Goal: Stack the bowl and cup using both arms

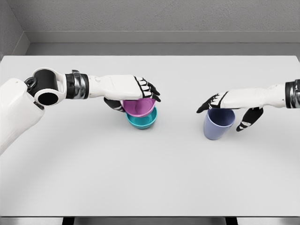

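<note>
On the white table, left of centre: glossy magenta bowl held over round teal bowl. Left hand lies over the magenta rim, fingers curled around it. Well right, lavender plastic cup upright; right hand just above, fingers spread, thumb hanging beside, holding nothing.

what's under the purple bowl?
A teal bowl: the purple bowl is held over it by the left hand. The teal bowl's inside is partly covered.
</note>
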`<move>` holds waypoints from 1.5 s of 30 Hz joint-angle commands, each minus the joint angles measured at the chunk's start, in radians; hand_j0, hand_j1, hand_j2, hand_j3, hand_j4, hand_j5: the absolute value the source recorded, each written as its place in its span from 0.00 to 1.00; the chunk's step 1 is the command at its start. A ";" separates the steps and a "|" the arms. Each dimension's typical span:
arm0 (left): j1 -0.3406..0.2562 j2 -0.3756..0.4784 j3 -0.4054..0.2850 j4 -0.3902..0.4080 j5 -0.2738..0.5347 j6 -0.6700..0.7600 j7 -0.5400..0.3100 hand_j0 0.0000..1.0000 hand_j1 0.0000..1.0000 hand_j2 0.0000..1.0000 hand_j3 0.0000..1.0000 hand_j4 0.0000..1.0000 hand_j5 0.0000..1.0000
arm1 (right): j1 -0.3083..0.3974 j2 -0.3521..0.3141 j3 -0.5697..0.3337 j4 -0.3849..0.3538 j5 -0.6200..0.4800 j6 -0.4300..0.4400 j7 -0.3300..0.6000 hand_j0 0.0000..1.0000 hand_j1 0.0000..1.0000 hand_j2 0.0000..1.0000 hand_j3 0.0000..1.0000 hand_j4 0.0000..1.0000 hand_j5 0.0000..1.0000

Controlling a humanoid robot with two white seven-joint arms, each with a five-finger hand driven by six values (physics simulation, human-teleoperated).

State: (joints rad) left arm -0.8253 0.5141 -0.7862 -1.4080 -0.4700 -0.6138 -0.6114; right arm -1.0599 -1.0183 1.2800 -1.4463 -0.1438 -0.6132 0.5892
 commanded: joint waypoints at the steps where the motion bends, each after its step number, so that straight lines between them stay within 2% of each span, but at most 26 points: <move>1: 0.000 0.001 0.001 0.000 0.004 0.003 0.001 1.00 1.00 1.00 1.00 1.00 1.00 | -0.002 0.000 -0.001 0.000 -0.007 0.002 -0.002 1.00 1.00 1.00 1.00 1.00 1.00; 10: -0.017 0.009 0.002 0.000 0.010 0.003 0.001 1.00 1.00 1.00 1.00 1.00 1.00 | -0.002 0.001 -0.002 0.000 -0.007 0.002 -0.002 1.00 1.00 1.00 1.00 1.00 1.00; 14: -0.048 0.170 0.034 -0.015 0.123 0.003 0.001 1.00 1.00 1.00 1.00 1.00 1.00 | -0.003 0.003 -0.002 0.001 -0.007 0.002 -0.002 1.00 1.00 1.00 1.00 1.00 1.00; 16: -0.029 0.293 0.090 -0.011 0.168 0.003 0.001 1.00 1.00 1.00 1.00 1.00 1.00 | -0.003 0.007 -0.001 0.006 -0.007 0.002 -0.002 1.00 1.00 1.00 1.00 1.00 1.00; 19: 0.002 0.416 0.091 -0.003 0.232 0.003 0.001 1.00 1.00 1.00 1.00 1.00 1.00 | -0.003 0.012 -0.001 0.014 -0.007 0.002 -0.003 1.00 1.00 1.00 1.00 1.00 1.00; 20: 0.017 0.417 0.114 0.000 0.241 0.003 0.001 1.00 1.00 1.00 1.00 1.00 1.00 | -0.003 0.012 -0.001 0.015 -0.007 0.002 -0.003 1.00 1.00 1.00 1.00 1.00 1.00; 21: 0.083 0.420 0.202 0.004 0.258 0.003 0.001 1.00 1.00 1.00 1.00 1.00 1.00 | -0.003 0.012 -0.001 0.015 -0.007 0.002 -0.003 1.00 1.00 1.00 1.00 1.00 1.00; 22: 0.127 0.437 0.255 0.009 0.258 0.003 0.001 1.00 1.00 1.00 1.00 1.00 1.00 | -0.003 0.012 -0.001 0.015 -0.007 0.002 -0.002 1.00 1.00 1.00 1.00 1.00 1.00; 23: 0.149 0.451 0.265 0.026 0.257 0.003 0.001 1.00 1.00 1.00 1.00 1.00 1.00 | -0.003 0.012 -0.001 0.015 -0.007 0.002 -0.002 1.00 1.00 1.00 1.00 1.00 1.00; 25: 0.149 0.446 0.265 0.104 0.257 0.003 0.001 1.00 1.00 1.00 1.00 1.00 1.00 | -0.003 0.014 -0.001 0.015 -0.002 0.002 -0.002 0.97 0.97 0.97 0.97 0.97 0.97; 26: 0.149 0.448 0.265 0.110 0.257 0.003 0.001 1.00 1.00 1.00 1.00 1.00 1.00 | -0.003 0.015 -0.001 0.015 0.006 0.002 -0.003 0.97 0.97 0.97 0.97 0.97 0.97; 38: 0.163 0.432 0.257 0.083 0.258 0.003 0.001 1.00 1.00 1.00 1.00 1.00 1.00 | -0.003 0.037 0.005 0.032 0.007 0.002 -0.005 0.96 0.96 0.96 0.96 0.96 0.96; 42: 0.193 0.426 0.263 0.084 0.258 0.003 0.001 1.00 1.00 1.00 1.00 1.00 1.00 | -0.002 0.038 0.005 0.032 0.024 0.002 -0.003 0.91 0.91 0.91 0.91 0.91 0.91; 45: 0.193 0.423 0.265 0.087 0.260 0.003 0.001 1.00 1.00 1.00 1.00 1.00 1.00 | -0.003 0.038 0.005 0.032 0.026 0.002 -0.003 0.89 0.89 0.89 0.89 0.89 0.89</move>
State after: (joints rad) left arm -0.6320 0.9381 -0.5238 -1.3215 -0.2166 -0.6136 -0.6113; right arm -1.0631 -0.9808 1.2863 -1.4144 -0.1162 -0.6132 0.5864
